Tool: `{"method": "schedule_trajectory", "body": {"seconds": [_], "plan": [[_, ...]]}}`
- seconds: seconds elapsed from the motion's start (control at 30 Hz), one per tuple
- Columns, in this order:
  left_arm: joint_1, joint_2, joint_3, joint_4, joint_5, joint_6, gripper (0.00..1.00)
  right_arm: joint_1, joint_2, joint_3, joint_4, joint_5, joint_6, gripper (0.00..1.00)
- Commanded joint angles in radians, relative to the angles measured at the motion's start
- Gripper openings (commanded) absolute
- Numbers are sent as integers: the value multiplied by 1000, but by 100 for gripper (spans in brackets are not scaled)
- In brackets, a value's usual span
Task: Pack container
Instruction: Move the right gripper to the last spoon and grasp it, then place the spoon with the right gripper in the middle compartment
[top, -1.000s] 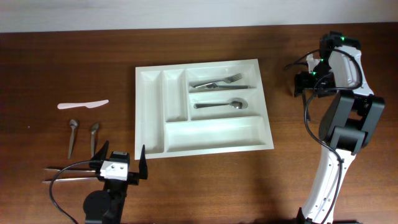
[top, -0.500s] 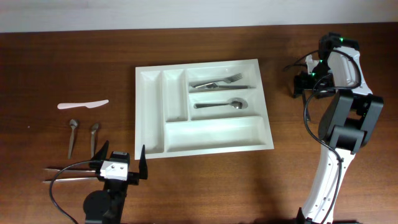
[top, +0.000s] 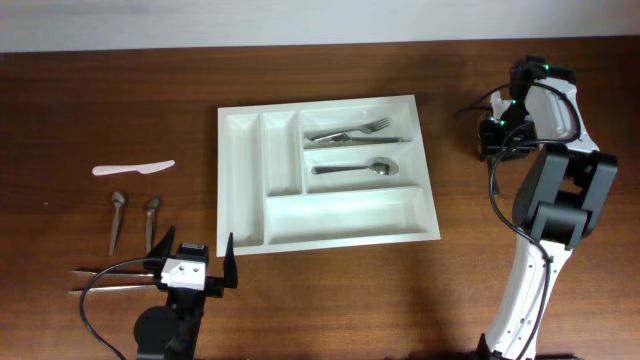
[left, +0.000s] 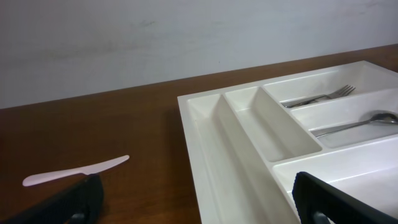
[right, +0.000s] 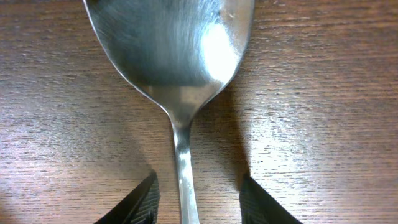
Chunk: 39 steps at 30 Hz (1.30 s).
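The white container (top: 340, 215) lies mid-table, with a fork and knife (top: 350, 130) in its top wide compartment and a spoon (top: 355, 168) in the middle one. My right gripper (top: 492, 137) points down at the table right of the container. In the right wrist view its jaws (right: 198, 199) straddle the handle of a metal spoon (right: 171, 43) lying flat on the wood, with a gap on each side. My left gripper (top: 190, 258) stands wide open near the front edge, with nothing between its fingers (left: 199, 205). The container (left: 249, 149) lies ahead of it.
A white plastic knife (top: 133, 168) and two small spoons (top: 117, 218) (top: 151, 215) lie at the left. Long metal utensils (top: 105, 277) lie beside the left arm's base. The plastic knife (left: 74, 173) also shows in the left wrist view.
The right gripper's jaws have narrowed around the spoon handle. The left arm has not moved.
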Motion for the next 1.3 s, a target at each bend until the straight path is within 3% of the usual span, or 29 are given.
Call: {"method": "schedule_trajectory", "body": {"seconds": [0.0,0.07,0.13,0.3,0.83,1.0,1.27], "plan": [[6,-5,-8,1,11,16,99,0,43,-43,15,-6,11,24],[6,-5,-8,1,11,16,99,0,43,-43,21,-6,11,10],[6,-5,-8,1,11,16,99,0,43,-43,21,-6,11,4],[6,-5,-8,1,11,16,99,0,43,-8,4,-6,80,4],[6,-5,-8,1,11,16,99,106,-15,660,-425,-53,504,4],[6,-5,-8,1,11,16,99,180,-22,762,-445,-255,805,4],[6,-5,-8,1,11,16,99,436,-23,749,-445,-253,1382,4]]}}
